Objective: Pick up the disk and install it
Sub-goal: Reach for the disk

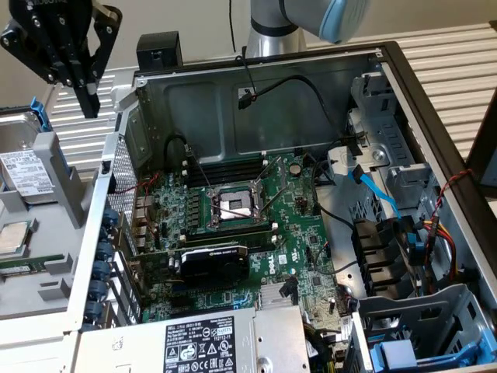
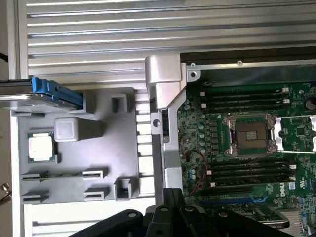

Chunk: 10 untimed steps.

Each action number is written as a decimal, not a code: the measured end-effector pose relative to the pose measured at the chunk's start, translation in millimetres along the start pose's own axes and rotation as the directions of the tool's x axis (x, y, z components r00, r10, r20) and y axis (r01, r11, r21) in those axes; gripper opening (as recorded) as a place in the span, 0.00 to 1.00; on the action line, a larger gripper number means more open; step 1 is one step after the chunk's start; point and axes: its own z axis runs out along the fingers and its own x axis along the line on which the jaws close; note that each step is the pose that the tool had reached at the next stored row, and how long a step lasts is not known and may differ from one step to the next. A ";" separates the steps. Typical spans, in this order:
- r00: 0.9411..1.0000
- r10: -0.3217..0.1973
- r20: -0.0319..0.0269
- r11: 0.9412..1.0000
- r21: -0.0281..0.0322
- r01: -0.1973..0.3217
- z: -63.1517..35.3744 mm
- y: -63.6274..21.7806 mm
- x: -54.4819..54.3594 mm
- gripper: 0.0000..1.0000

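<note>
Slatted table carries a grey tray and computer case.

Location is a robotics assembly lab: open PC chassis (motherboard exposed) on slatted aluminium bench, grey parts fixture at 9 o'clock.

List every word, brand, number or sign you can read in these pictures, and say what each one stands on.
"DELL": white print on the green motherboard.
White label on the disk: print too small to read.
Black-and-white label on the power-supply box: signs and small print, not readable.
Lid of the CPU chip: marking too blurred to read.
</note>
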 end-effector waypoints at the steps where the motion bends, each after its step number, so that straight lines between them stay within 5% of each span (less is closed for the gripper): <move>1: 1.000 0.000 0.000 1.000 0.000 0.000 0.0 2.5 2.5 0.11; 6: 1.000 0.000 0.001 1.000 0.008 0.000 0.4 14.0 13.9 0.11; 10: 1.000 0.000 0.001 1.000 0.009 0.000 0.0 14.1 31.1 0.11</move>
